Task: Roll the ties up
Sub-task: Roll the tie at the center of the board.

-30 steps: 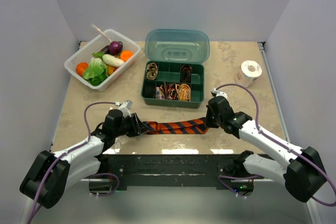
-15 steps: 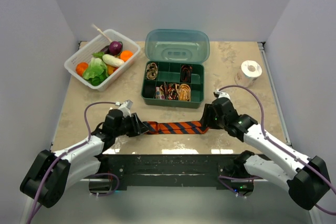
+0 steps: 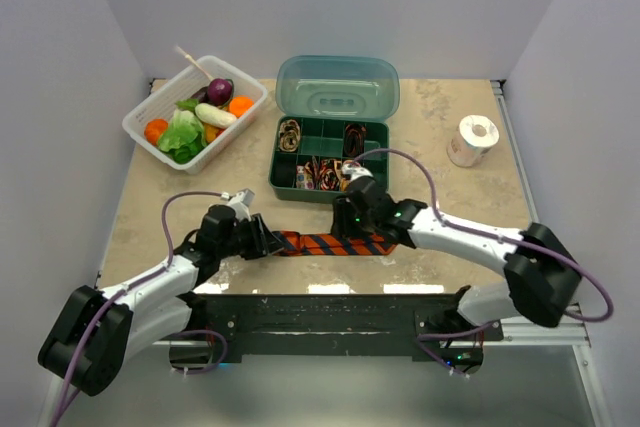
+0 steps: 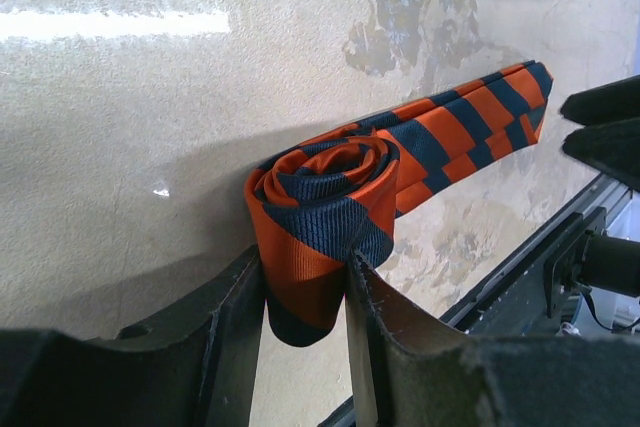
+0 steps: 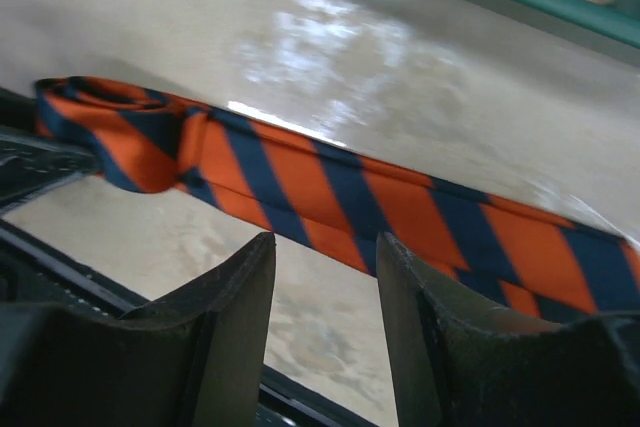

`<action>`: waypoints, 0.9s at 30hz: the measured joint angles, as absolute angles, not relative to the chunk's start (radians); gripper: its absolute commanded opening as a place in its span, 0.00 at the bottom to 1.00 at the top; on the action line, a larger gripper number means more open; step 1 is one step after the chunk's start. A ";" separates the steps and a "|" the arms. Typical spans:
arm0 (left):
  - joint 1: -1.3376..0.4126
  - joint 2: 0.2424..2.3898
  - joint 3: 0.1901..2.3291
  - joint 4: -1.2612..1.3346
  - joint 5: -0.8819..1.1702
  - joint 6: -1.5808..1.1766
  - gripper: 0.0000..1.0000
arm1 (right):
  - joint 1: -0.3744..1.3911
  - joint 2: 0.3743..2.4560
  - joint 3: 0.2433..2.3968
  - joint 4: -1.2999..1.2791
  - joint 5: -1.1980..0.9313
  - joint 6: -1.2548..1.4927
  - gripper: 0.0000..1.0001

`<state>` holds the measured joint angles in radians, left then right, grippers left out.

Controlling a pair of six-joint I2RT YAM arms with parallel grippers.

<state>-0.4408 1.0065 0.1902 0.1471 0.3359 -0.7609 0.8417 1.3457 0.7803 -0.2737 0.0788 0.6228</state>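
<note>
- Top view: striped tie [image 3: 335, 243] lies on table [image 3: 450, 117] near the front edge, btwn the two arms and just in front of green box [image 3: 276, 179]. Its left end is bunched at left gripper [image 3: 262, 240]; the rest runs flat to the right. Right gripper [image 3: 350, 219] sits over the tie's mid-length, close to the left one.
- Top view, cont.: several coiled ties [image 3: 320, 173] sit in the box compartments, so those look done. A couple of compartments look bare.
- Left wrist: left gripper [image 4: 305, 292] is clamped on the rolled end. Its fingers [image 4: 232, 317] press either side of a coil of a few turns that stands on edge on the table. The flat tail leads away to upper right.
- Right wrist: right gripper [image 5: 325, 257] has jaws apart w/ only tabletop btwn them. The tie strip [image 5: 300, 182] lies just beyond the tips, not pinched. Coil shows at far left of this view.
- Judgement: roll is started but early, and most of the length is unrolled. Left to do: wind the flat part round the coil, right arm prob. guiding it, then set the coil in a free compartment.
</note>
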 measured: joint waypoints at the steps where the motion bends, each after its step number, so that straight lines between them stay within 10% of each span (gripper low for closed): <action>1: -0.441 1.006 0.197 0.136 0.336 -0.757 0.40 | 0.864 1.382 0.805 -0.258 0.077 0.624 0.42; 10: -0.445 1.030 0.327 -0.067 0.279 -0.697 0.38 | 0.989 1.686 1.003 -0.128 0.033 0.627 0.10; 27: -0.627 1.147 0.633 -0.482 -0.042 -0.684 0.38 | 1.018 1.859 1.112 -0.075 0.008 0.630 0.07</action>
<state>-0.6266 1.1473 0.6331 -0.4820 -0.0422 -0.6838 1.0183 1.8587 1.1118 -0.0753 0.0082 0.6304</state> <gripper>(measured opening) 0.382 0.073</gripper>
